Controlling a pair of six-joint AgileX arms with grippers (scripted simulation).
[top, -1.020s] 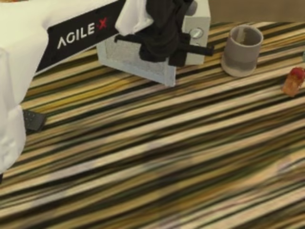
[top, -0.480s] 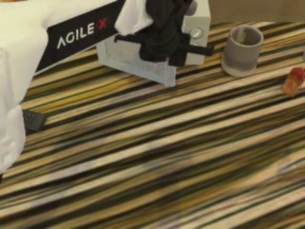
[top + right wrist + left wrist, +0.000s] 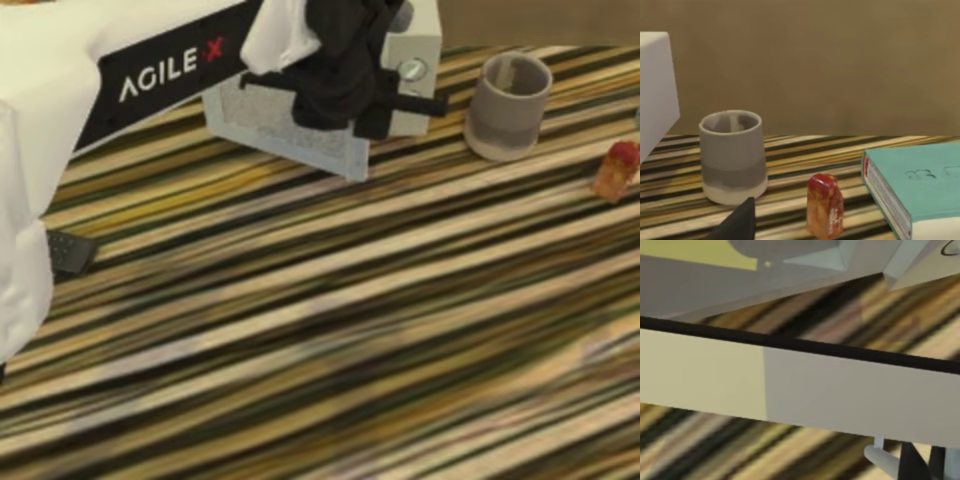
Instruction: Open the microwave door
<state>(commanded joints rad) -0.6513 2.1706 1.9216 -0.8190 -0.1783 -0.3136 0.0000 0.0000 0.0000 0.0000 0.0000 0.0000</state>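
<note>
Evidently nothing has shifted over the last second: you will find the door at the same angle throughout, so the pull has paused or is running very slowly. Starting at the left of the striped brown-and-cream table [image 3: 320, 330], a small flat dark object [image 3: 68, 252] lies clear of the work. My left gripper [image 3: 362, 105], a black matte assembly on a smooth white arm, hovers over the flat cream-white microwave door with its speckled grey mesh window [image 3: 270, 125]. Whether it is clamped on the panel cannot be told. The door stands swung partly out from the boxy cream-white microwave [image 3: 420, 35] at the table's far edge, centre. I judge the opening begun but incomplete. Further right stand a matte grey cylindrical mug [image 3: 508, 100] and a glossy red-orange block [image 3: 616, 172]. My right gripper [image 3: 740, 222] idles near a teal hardcover book [image 3: 920, 180]; its grip state cannot be told.
</note>
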